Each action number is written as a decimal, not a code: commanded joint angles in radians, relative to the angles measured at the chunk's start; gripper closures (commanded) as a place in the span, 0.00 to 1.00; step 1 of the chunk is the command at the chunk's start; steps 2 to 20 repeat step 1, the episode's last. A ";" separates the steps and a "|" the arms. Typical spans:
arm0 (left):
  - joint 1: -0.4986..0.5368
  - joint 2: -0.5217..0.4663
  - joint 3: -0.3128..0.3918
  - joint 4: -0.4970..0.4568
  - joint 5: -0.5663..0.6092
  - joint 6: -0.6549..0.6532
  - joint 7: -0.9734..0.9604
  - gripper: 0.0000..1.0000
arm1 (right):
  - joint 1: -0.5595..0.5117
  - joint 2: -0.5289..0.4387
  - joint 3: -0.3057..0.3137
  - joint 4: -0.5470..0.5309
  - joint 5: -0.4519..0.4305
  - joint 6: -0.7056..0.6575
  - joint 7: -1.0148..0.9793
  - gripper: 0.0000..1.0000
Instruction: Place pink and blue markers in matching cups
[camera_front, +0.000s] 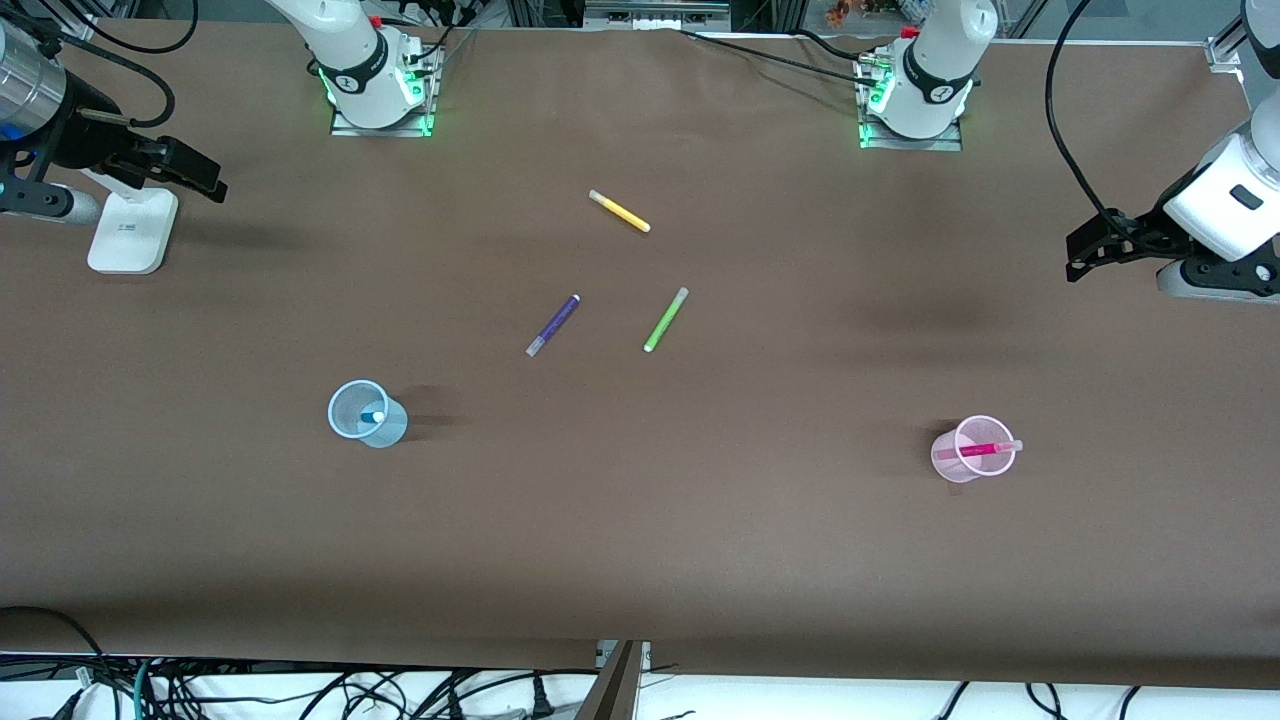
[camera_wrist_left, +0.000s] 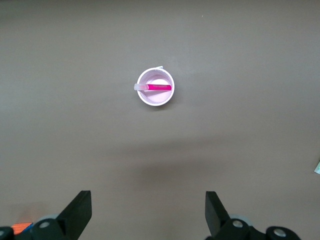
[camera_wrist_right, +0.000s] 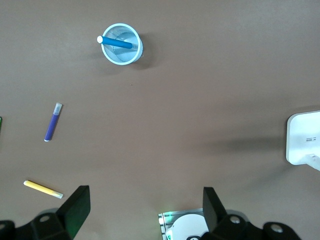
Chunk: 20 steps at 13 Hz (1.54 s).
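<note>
1. Pink marker (camera_wrist_left: 159, 87) leans inside the pink cup (camera_wrist_left: 156, 99), on the worktop (camera_front: 700, 520) below my left end effector (camera_wrist_left: 147, 212), spread wide, empty.
2. Blue marker (camera_wrist_right: 117, 43) sits in the blue cup (camera_wrist_right: 122, 57), under my right end effector (camera_wrist_right: 145, 210), also wide open, holding nothing.

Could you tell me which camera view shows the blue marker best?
The right wrist view: it looks down into the blue cup, so the blue marker shows along its length, leaning against the rim. The front view shows only its pale tip through the cup wall. The left wrist view does not show it.
</note>
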 joint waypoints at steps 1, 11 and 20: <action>-0.005 0.007 0.005 0.017 -0.014 -0.016 -0.006 0.00 | -0.010 -0.015 0.004 -0.017 -0.007 0.012 -0.017 0.01; -0.005 0.007 0.005 0.017 -0.014 -0.016 -0.006 0.00 | -0.010 -0.015 0.004 -0.017 -0.007 0.012 -0.017 0.01; -0.005 0.007 0.005 0.017 -0.014 -0.016 -0.006 0.00 | -0.010 -0.015 0.004 -0.017 -0.007 0.012 -0.017 0.01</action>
